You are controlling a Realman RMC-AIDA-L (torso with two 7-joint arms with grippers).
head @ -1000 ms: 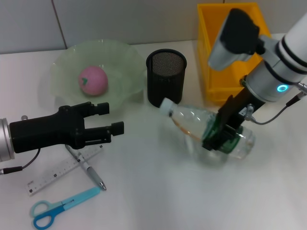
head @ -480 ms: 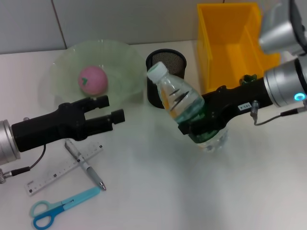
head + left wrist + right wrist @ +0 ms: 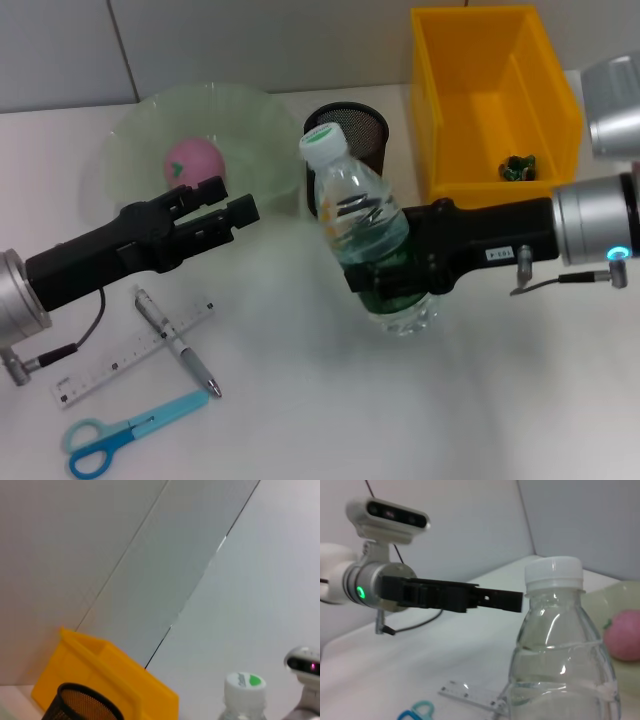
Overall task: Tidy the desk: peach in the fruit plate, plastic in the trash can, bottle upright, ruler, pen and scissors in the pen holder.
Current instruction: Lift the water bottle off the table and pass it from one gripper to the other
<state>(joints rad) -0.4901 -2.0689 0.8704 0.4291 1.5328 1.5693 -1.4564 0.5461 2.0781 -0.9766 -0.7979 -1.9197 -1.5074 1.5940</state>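
My right gripper (image 3: 380, 282) is shut on the green label of the clear bottle (image 3: 365, 225), which stands nearly upright mid-desk, white-and-green cap (image 3: 325, 141) up, also seen close in the right wrist view as the bottle (image 3: 561, 650). The left gripper (image 3: 224, 204) hovers open and empty by the front rim of the fruit plate (image 3: 140, 125), where the pink peach (image 3: 190, 162) lies. The ruler (image 3: 130, 355), pen (image 3: 180, 346) and blue scissors (image 3: 125, 436) lie at the front left. The black mesh pen holder (image 3: 352, 135) stands behind the bottle.
The yellow trash can (image 3: 490, 95) stands at the back right with a small dark green crumpled piece (image 3: 518, 167) on its floor. In the left wrist view the trash can (image 3: 112, 677), pen holder (image 3: 82, 705) and bottle cap (image 3: 244, 687) show.
The right gripper has swung the bottle from lying on its side to nearly upright and carried it leftward. The left gripper has risen a little toward the fruit plate.
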